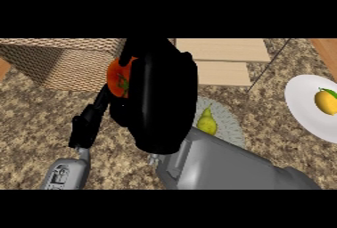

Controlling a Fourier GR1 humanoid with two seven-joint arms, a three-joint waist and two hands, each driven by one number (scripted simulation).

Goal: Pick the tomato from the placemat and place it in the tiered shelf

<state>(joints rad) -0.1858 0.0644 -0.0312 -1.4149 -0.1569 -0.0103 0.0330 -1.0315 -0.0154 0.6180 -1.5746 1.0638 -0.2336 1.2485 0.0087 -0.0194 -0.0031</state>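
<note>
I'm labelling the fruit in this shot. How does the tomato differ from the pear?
The tomato is red-orange and round; the pear is yellow-green and tapers to a narrow top. The tomato is held up in the right robot hand, which hides most of it; the pear lies free on the placemat, partly behind that hand. The tomato shows a green stem patch; the pear shows none. Both are single whole fruits.

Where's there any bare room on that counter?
Bare counter lies between the placemat and the plate, and at lower left below the basket. The middle is crowded: the right hand holds the tomato there.
</note>
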